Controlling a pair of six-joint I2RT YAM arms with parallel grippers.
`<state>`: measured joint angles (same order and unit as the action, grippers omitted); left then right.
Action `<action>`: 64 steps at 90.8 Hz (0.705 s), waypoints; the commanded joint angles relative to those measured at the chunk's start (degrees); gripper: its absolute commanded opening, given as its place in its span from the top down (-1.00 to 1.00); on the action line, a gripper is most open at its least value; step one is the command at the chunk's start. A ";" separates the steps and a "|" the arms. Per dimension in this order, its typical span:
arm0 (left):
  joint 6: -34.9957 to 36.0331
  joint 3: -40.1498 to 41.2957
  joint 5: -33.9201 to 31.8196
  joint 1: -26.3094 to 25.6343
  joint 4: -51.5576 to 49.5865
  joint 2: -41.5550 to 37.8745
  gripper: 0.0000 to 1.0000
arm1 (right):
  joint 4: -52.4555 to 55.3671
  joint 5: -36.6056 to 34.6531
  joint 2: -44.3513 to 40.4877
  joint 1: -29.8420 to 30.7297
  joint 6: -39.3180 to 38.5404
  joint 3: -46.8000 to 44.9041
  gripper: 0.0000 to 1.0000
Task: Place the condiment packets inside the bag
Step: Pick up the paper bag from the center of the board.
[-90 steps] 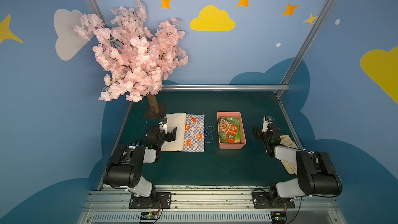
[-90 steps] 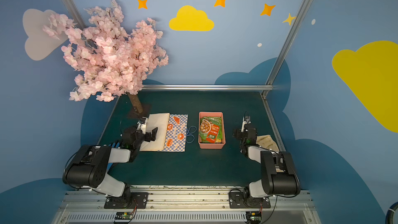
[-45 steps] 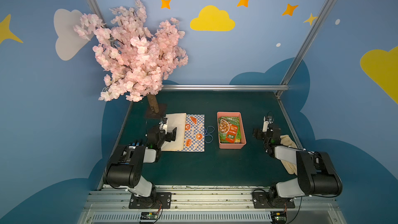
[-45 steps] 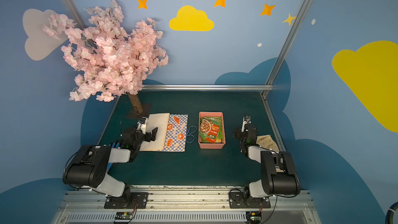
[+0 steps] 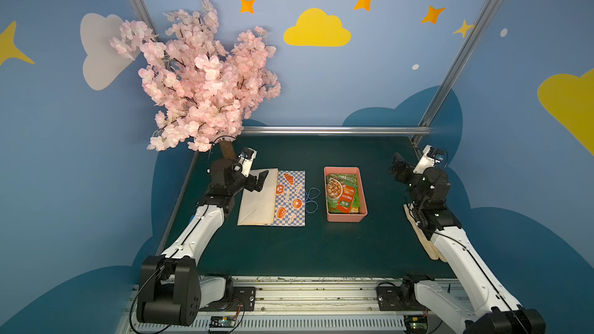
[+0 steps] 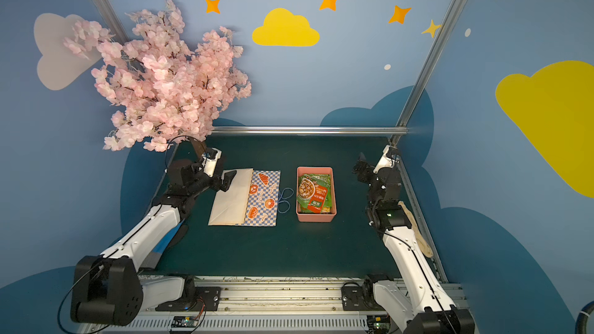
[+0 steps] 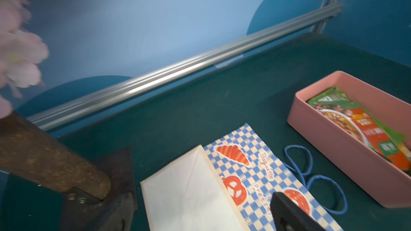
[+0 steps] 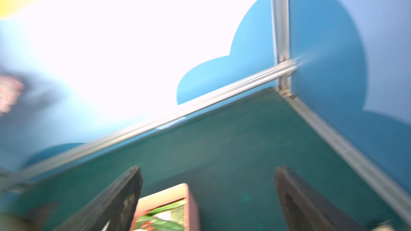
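The bag (image 5: 291, 199) (image 6: 263, 199) lies flat on the green mat, its folded cream bottom towards the left arm and its blue cord handles (image 5: 312, 200) towards the pink tray (image 5: 345, 218) (image 6: 316, 216). The condiment packets (image 5: 340, 192) (image 6: 313, 192), mostly green with a red-orange one on top, are piled in that tray. My left gripper (image 5: 257, 182) (image 7: 202, 196) hovers open over the bag's (image 7: 255, 170) cream end, holding nothing. To the right of the tray (image 8: 164, 194), my right gripper (image 5: 396, 168) (image 8: 209, 170) is raised and open, also empty. Part of the packets (image 8: 164, 216) shows in the blurred right wrist view.
A pink blossom tree (image 5: 205, 85) stands at the back left, its trunk (image 7: 44, 156) and dark base plate close to my left gripper. A cream glove (image 5: 429, 249) lies under the right arm by the mat's right edge. An aluminium rail (image 5: 334, 130) bounds the back.
Both arms have lifted out of their folded low pose and carried the grippers upward; the right wrist view is motion-blurred. Both grippers stay open. Bag, tray and packets have not moved.
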<state>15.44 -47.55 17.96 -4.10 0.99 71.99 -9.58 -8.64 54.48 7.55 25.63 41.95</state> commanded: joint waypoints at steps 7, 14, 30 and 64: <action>7.21 -1.58 2.30 -4.64 -23.40 2.37 -1.00 | 11.16 6.01 4.21 9.92 5.25 5.87 -0.96; 9.10 -1.35 -0.97 -7.29 -24.19 4.54 -0.99 | 18.37 -3.60 7.54 22.01 0.20 11.79 -0.96; 8.24 -3.36 -6.32 -7.82 -26.03 8.88 -0.98 | 24.70 -15.68 17.80 41.80 1.37 18.91 -0.90; 8.32 -0.26 -0.53 2.82 -24.55 6.17 -0.99 | 33.76 -12.02 40.61 53.17 18.82 30.00 -0.71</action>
<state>22.90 -48.95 14.37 -4.14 -23.07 79.11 17.63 -22.55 91.15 60.69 37.50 67.57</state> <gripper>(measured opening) 0.996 0.878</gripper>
